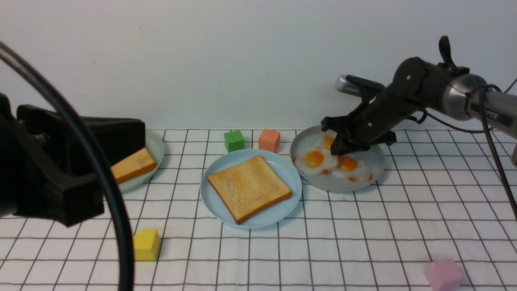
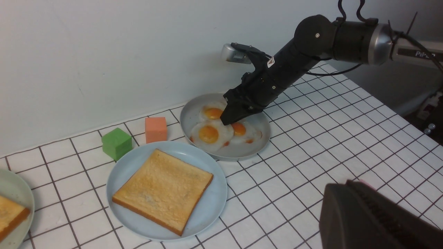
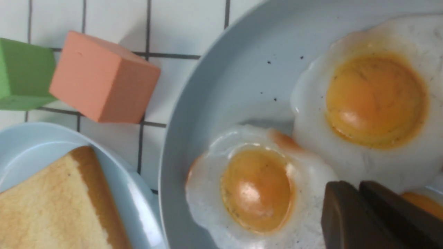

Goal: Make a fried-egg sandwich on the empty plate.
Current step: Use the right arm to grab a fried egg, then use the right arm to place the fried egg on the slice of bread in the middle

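Observation:
The light blue plate point(image 1: 282, 167) sits mid-table with one golden toast slice point(image 1: 248, 188) on it. A second toast slice point(image 1: 133, 165) lies on the pale green plate point(image 1: 156, 147) at the left. Three fried eggs lie on the grey plate point(image 1: 371, 165). My right gripper point(image 1: 338, 151) is down on that plate. Its jaws are closing at the white edge of the front-left fried egg point(image 1: 314, 159), as the right wrist view shows for the gripper point(image 3: 358, 185) and the egg point(image 3: 256, 188). My left gripper point(image 2: 346, 188) is shut and empty, held back at the left.
A green cube point(image 1: 234, 140) and an orange cube point(image 1: 269, 140) stand behind the blue plate. A yellow cube point(image 1: 146, 244) is at the front left and a pink cube point(image 1: 444, 275) at the front right. A white wall closes the back. A black cable point(image 1: 101, 169) crosses the left foreground.

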